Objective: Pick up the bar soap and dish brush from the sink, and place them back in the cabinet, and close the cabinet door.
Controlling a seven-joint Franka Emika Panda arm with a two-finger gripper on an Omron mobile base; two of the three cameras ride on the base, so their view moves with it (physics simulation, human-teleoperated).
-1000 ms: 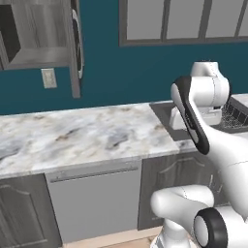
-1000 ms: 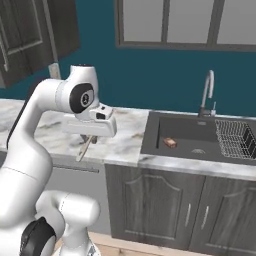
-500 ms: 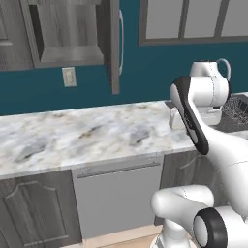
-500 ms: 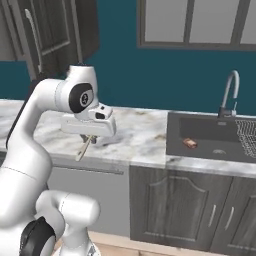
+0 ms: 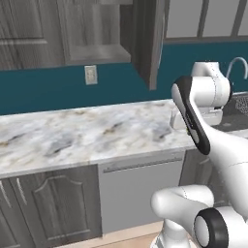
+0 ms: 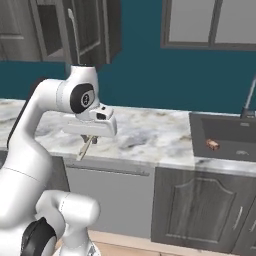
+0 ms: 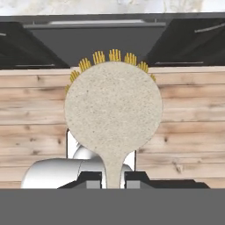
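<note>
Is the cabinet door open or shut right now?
Open: the cabinet door stands swung out from the cabinet, edge toward the camera, shelf exposed.

Left base view: behind the arm, looking forward and down over the marble counter [image 5: 82, 133]. Right base view: same counter [image 6: 150, 131] from the opposite side, sink [image 6: 225, 135] at right. Hand view: close, apparently aimed downward at wooden floor [image 7: 189, 114].

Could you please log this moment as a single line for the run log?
phase: carrying | gripper: jaws shut on dish brush | bar soap: in sink | cabinet door: open
</note>
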